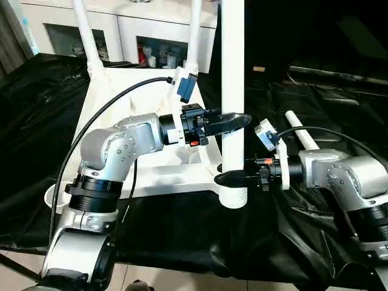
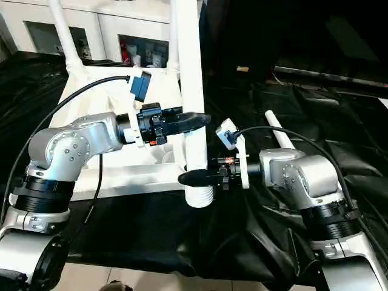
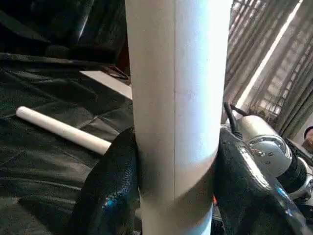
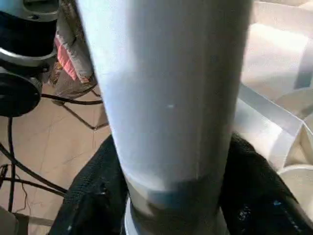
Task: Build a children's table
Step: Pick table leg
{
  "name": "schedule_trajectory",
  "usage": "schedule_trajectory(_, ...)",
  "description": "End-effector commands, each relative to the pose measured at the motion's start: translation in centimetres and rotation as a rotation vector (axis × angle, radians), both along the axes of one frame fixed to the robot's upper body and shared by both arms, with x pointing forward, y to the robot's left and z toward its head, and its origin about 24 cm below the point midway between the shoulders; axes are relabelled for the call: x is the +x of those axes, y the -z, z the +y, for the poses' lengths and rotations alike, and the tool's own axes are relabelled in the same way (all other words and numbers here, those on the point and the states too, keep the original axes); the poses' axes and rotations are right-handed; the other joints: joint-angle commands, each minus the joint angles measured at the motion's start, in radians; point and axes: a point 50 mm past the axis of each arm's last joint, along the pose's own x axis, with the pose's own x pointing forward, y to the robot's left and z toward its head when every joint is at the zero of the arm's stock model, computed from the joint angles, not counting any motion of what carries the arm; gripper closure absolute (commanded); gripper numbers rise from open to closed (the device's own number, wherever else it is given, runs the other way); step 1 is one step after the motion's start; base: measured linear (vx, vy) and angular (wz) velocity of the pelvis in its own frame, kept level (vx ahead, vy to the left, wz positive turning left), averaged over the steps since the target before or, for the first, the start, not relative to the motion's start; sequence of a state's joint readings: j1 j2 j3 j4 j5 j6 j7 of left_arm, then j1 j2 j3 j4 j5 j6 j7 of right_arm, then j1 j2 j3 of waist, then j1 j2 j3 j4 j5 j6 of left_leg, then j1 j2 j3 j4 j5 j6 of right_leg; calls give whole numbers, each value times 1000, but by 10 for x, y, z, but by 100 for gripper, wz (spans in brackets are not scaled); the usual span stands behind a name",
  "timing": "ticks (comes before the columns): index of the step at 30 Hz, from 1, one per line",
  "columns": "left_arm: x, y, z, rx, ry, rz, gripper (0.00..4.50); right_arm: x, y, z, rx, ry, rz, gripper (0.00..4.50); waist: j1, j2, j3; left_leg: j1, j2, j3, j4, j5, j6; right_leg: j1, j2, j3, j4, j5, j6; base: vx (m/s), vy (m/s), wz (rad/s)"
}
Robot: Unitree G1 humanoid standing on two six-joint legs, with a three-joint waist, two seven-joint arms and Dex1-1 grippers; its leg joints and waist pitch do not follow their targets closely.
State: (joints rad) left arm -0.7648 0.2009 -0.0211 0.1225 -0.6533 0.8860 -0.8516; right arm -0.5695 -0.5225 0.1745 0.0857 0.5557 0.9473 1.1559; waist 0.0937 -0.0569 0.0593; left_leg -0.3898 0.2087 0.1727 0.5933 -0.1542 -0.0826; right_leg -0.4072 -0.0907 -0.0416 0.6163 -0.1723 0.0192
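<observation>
The children's table top (image 1: 104, 91) lies upside down on black cloth, and two white legs (image 1: 85, 30) (image 1: 194, 30) stand in its far corners. A third white leg (image 1: 232, 66) stands upright at the near right corner, its ribbed lower end (image 1: 233, 197) just past the top's edge. My left gripper (image 1: 235, 120) is shut on this leg at mid height, with black fingers (image 3: 115, 181) pressed on both sides. Lower down, my right gripper (image 1: 229, 178) is shut on the same leg just above the ribbed end, its fingers (image 4: 93, 191) flanking the tube.
Another white leg (image 1: 301, 132) lies loose on the cloth behind my right forearm. A white cabinet (image 1: 121, 24) with shelves stands at the back. The near left corner socket (image 1: 51, 197) of the top is open. Bare floor shows at the cloth's front edge.
</observation>
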Motion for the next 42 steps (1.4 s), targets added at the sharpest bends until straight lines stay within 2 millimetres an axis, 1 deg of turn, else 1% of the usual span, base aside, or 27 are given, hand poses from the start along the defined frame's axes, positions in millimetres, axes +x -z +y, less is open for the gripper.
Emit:
schedule_trajectory(1, -4, -14, -9, -5, 49, -72, 265, 3, 0, -4, -15, 28, -11, 245, 4, -4, -78, 21, 9, 9, -61, -174, -10, 53, -31, 22, -63, -166, -211, 0, 0, 0)
schedule_trajectory(4, -2, -14, -9, 10, 21, -93, 265, 2, 0, -3, -9, 33, -15, 248, 4, -3, -78, 21, 9, 8, -61, -175, -9, 53, -31, 22, -63, -164, -212, 0, 0, 0)
schedule_trajectory(5, -2, -15, -9, 5, 24, -93, 209, 3, 0, -2, -4, 39, -20, 251, 4, -3, -78, 21, 9, 8, -61, -175, -9, 53, -31, 22, -63, -164, -212, 0, 0, 0)
schedule_trajectory(6, -2, -16, -9, -1, 28, -89, 195, 3, 0, -2, -2, 41, -22, 251, 4, -3, -78, 21, 9, 9, -61, -173, -9, 53, -31, 22, -62, -162, -212, 0, 0, 0)
schedule_trajectory(9, -1, -19, -8, -45, 24, -46, 187, 4, 1, -1, 10, 65, -38, 252, 4, -4, -78, 20, 8, 9, -60, -171, -11, 52, -31, 22, -62, -165, -215, 0, 0, 0)
schedule_trajectory(12, 8, -26, -4, -176, -80, -84, 148, 7, -2, 2, 55, 130, -75, 256, 5, -7, -77, 18, 6, 10, -60, -180, -10, 53, -34, 22, -67, -182, -212, 0, 0, 0)
schedule_trajectory(13, 8, -26, -4, -176, -80, -84, 149, 7, -2, 2, 55, 130, -75, 256, 5, -6, -78, 18, 7, 9, -60, -179, -11, 55, -34, 21, -66, -181, -212, 0, 0, 0)
schedule_trajectory(17, 23, -43, 12, -508, -295, -65, 151, 18, -2, -1, 82, 280, -136, 256, 5, -11, -78, 17, 6, 9, -58, -185, -11, 55, -35, 21, -69, -175, -215, 0, 0, 0)
schedule_trajectory(19, 24, -46, 16, -581, -314, -40, 151, 22, -3, -2, 99, 332, -152, 256, 8, -12, -80, 18, 6, 9, -57, -189, -11, 54, -35, 20, -67, -183, -216, 0, 0, 0)
schedule_trajectory(21, 25, -48, 22, -611, -351, -50, 151, 32, -4, -4, 116, 451, -182, 257, 3, -10, -78, 18, 5, 10, -59, -184, -8, 49, -33, 20, -69, -194, -199, 0, 0, 0)
schedule_trajectory(22, 25, -48, 22, -611, -351, -50, 151, 32, -4, -4, 116, 451, -182, 257, 2, -10, -79, 19, 6, 9, -60, -187, -8, 49, -32, 19, -69, -200, -196, 0, 0, 0)
schedule_trajectory(23, 24, -39, 26, -462, -375, -136, 151, 42, -4, -9, 95, 594, -228, 257, 3, 0, -79, 21, 5, 8, -61, -181, -9, 51, -30, 19, -68, -193, -191, 0, 0, 0)
schedule_trajectory(24, 24, -39, 26, -462, -375, -136, 151, 42, -4, -9, 95, 594, -228, 257, 2, 0, -79, 20, 9, 6, -63, -175, -11, 46, -34, 20, -72, -201, -177, 0, 0, 0)
schedule_trajectory(25, 23, -33, 27, -382, -386, -181, 151, 46, -4, -11, 84, 649, -241, 257, -3, -3, -80, 20, 5, 7, -64, -178, -21, 50, -29, 19, -68, -209, -165, 0, 0, 0)
schedule_trajectory(26, 22, -22, 27, -239, -371, -227, 151, 50, -3, -15, 61, 712, -272, 257, -3, 1, -78, 24, 11, 4, -68, -182, -26, 44, -33, 19, -72, -222, -150, 0, 0, 0)
schedule_trajectory(27, 20, -10, 26, -97, -349, -274, 151, 52, -2, -18, 58, 745, -305, 257, -8, 0, -77, 21, 7, 8, -68, -186, -31, 46, -27, 20, -71, -226, -145, 0, 0, 0)
schedule_trajectory(28, 20, -10, 26, -97, -349, -274, 151, 52, -2, -18, 58, 745, -305, 257, -7, 2, -79, 25, 9, 8, -68, -184, -34, 44, -28, 21, -70, -222, -131, 0, 0, 0)
schedule_trajectory(29, 11, 21, 27, 210, -233, -400, 151, 50, 7, -22, -60, 737, -349, 257, 1, 4, -79, 23, 10, 1, -70, -173, -31, 46, -32, 19, -75, -215, -121, 0, 0, 0)
schedule_trajectory(31, 5, 41, 29, 362, -150, -458, 151, 48, 12, -23, -119, 737, -377, 257, -5, 11, -79, 24, 10, 4, -71, -176, -43, 44, -28, 22, -67, -198, -112, 0, 0, 0)
schedule_trajectory(32, 0, 56, 31, 441, -90, -468, 151, 46, 14, -23, -128, 745, -373, 257, -8, 12, -79, 26, 10, 6, -71, -179, -49, 42, -26, 24, -64, -172, -122, 0, 0, 0)
schedule_trajectory(33, -2, 61, 32, 465, -66, -465, 151, 45, 15, -23, -125, 749, -367, 257, -7, 18, -81, 26, 9, 6, -70, -173, -53, 44, -26, 24, -57, -134, -142, 0, 0, 0)
schedule_trajectory(34, -5, 65, 32, 458, -37, -442, 151, 44, 16, -24, -126, 759, -368, 257, -7, 21, -82, 27, 8, 7, -69, -171, -54, 44, -26, 25, -56, -113, -152, 0, 0, 0)
schedule_trajectory(35, -10, 71, 31, 455, 4, -410, 151, 43, 17, -25, -125, 772, -366, 257, -7, 16, -82, 25, 9, 8, -69, -165, -54, 47, -27, 24, -51, -80, -174, 0, 0, 0)
schedule_trajectory(37, -12, 73, 31, 458, 22, -400, 151, 42, 18, -25, -125, 780, -368, 257, -7, 16, -80, 26, 8, 9, -71, -188, -53, 47, -27, 24, -52, -86, -194, 0, 0, 0)
schedule_trajectory(40, -17, 88, 35, 539, 107, -383, 151, 39, 21, -26, -129, 796, -354, 257, -10, 21, -73, 29, 8, 7, -75, -264, -57, 43, -29, 26, -64, -194, -182, 0, 0, 0)
schedule_trajectory(41, -17, 91, 36, 554, 109, -377, 180, 38, 21, -25, -134, 789, -358, 257, -12, 25, -72, 30, 7, 6, -77, -296, -62, 42, -30, 27, -71, -256, -162, 0, 0, 0)
schedule_trajectory(42, -15, 93, 36, 562, 107, -375, 187, 37, 21, -25, -137, 783, -358, 257, -12, 25, -72, 30, 7, 6, -77, -296, -62, 42, -30, 27, -71, -256, -162, 0, 0, 0)
